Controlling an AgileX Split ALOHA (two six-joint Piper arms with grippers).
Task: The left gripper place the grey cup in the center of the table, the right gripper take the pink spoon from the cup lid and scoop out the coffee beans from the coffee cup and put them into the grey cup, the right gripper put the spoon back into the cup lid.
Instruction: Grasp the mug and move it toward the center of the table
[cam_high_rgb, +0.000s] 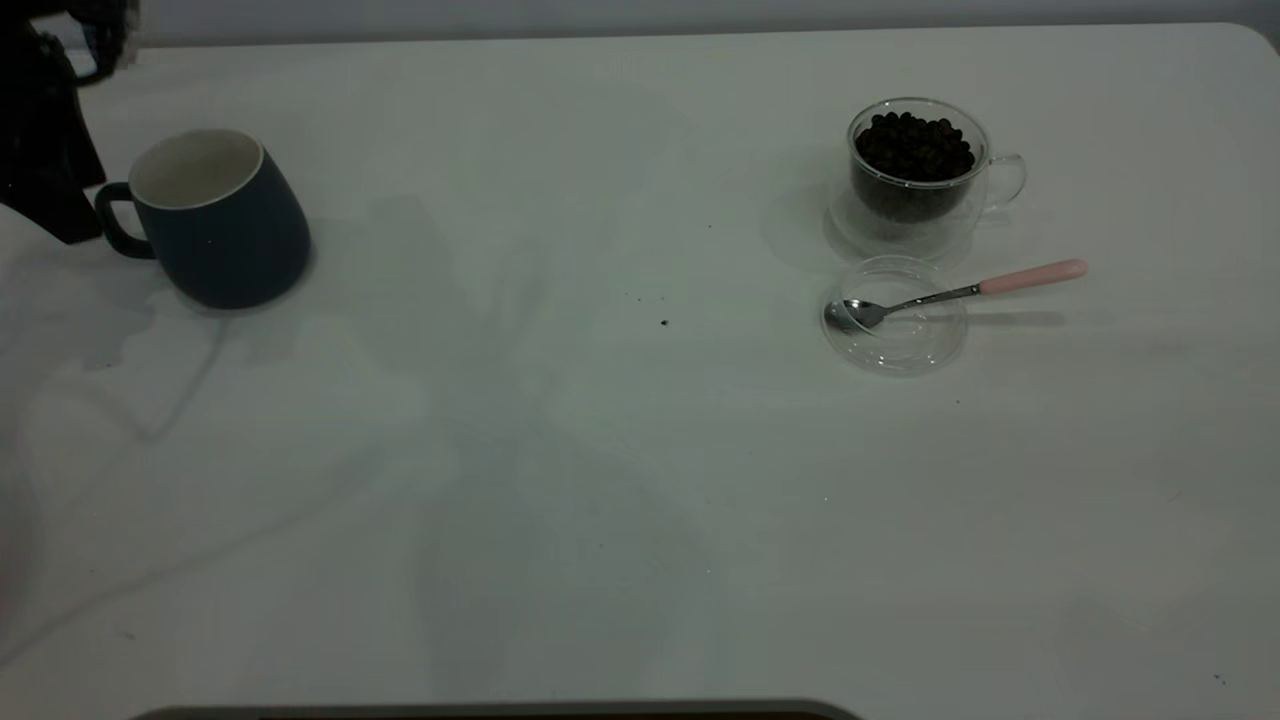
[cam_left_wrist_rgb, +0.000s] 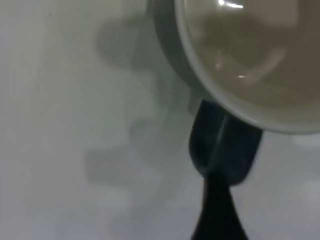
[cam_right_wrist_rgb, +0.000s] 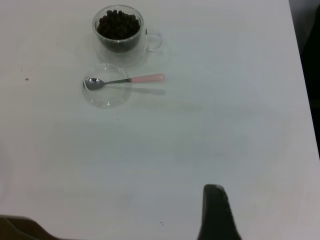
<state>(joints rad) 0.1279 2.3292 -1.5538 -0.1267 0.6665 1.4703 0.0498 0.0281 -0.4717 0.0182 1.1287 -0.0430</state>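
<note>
While the left pincer (cam_high_rgb: 50, 190) sits at the grey cup's (cam_high_rgb: 225, 225) handle on the bench (cam_high_rgb: 600, 480) far left, its arm cropped, neither pincer's spread is discernible.

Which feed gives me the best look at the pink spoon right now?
The exterior view: the pink spoon is largest there, bowl in the cup lid, handle overhanging the rim. The right wrist view shows it whole but smaller. The left wrist view misses it.
</note>
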